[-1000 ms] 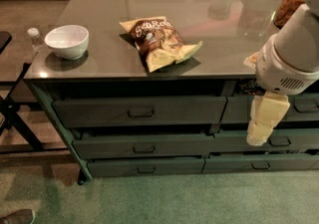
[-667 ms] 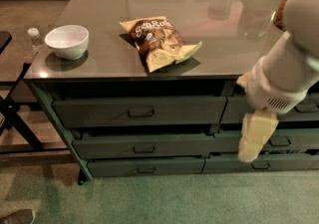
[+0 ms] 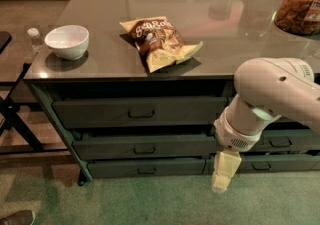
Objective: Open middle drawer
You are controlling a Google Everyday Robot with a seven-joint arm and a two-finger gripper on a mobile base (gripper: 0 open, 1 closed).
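In the camera view, the middle drawer (image 3: 100,148) sits in the left stack under the bench (image 3: 100,66). The loop handle (image 3: 144,149) at its centre is the landmark here. The pincer (image 3: 221,183) hangs pointing down, well to the right of that handle and lower. It is in front of the seam between the two drawer stacks. I cannot tell whether it is wide or narrow.

The main risk, as I judge it, is grabbing the wrong pull. The bottom drawer (image 3: 110,169) lies just below the handle, and the top drawer (image 3: 90,114) lies just above it. A neighbouring drawer (image 3: 295,141) to the right of the handle is nearer the pincer. A small height error would open one of these instead. The handle is small and shallow, so a poor approach could slip off it. The bulky arm (image 3: 270,94), up and right of the handle, could bump the bench edge. That could jolt the chip bag (image 3: 157,41) above the handle.
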